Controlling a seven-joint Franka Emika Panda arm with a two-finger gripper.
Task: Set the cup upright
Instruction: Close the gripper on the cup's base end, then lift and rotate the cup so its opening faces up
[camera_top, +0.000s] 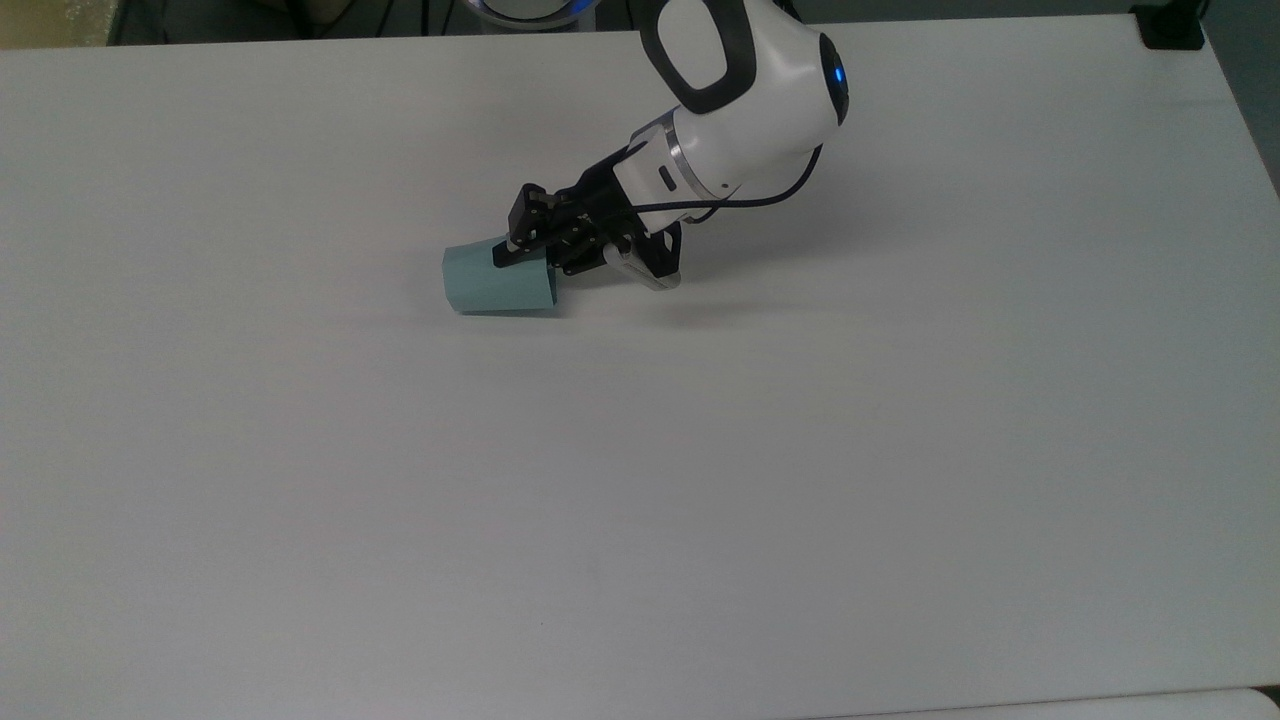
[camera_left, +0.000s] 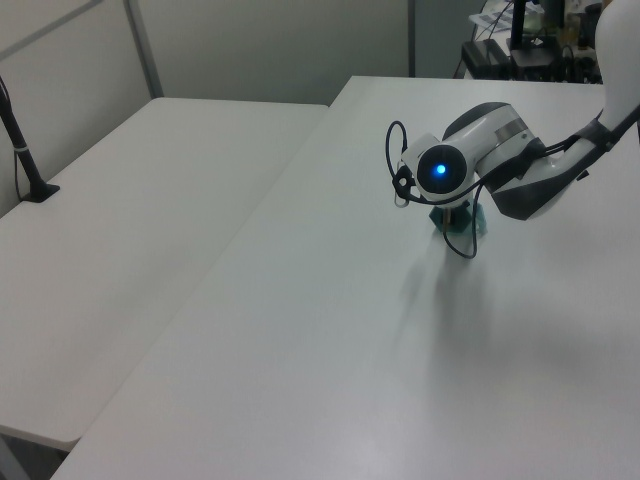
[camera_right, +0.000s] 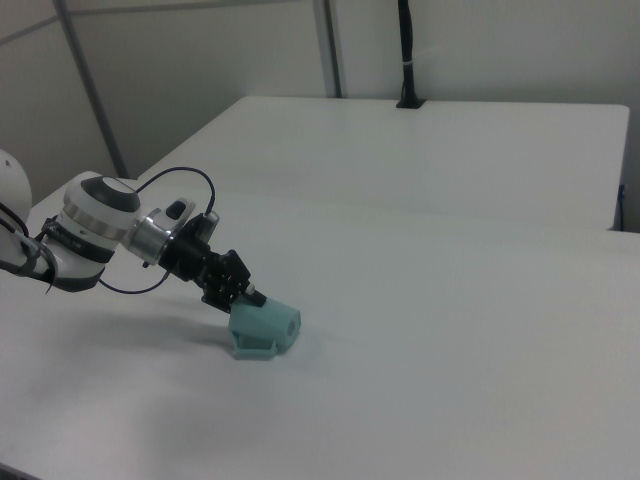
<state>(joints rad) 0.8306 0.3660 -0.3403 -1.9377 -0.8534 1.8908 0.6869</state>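
The pale teal cup (camera_top: 497, 282) lies on its side on the white table (camera_top: 700, 450), with its wider mouth end toward the top view's right. In the right view the cup (camera_right: 265, 328) points its narrow base to the right view's right. My gripper (camera_top: 535, 258) comes in from the mouth side, tilted downward. Its fingers are nearly closed: one black finger (camera_top: 508, 250) overlaps the cup's upper wall at the rim, and the other sits by the mouth. In the right view my gripper (camera_right: 243, 292) touches the cup's top edge. The left view shows slivers of the cup (camera_left: 482, 222) behind my wrist.
A black clamp (camera_top: 1170, 25) sits at the table's far right corner in the top view. A second table (camera_left: 130, 220) with a black post (camera_left: 20, 140) adjoins on the left view's left. Dark equipment (camera_left: 520, 40) stands at the left view's back right.
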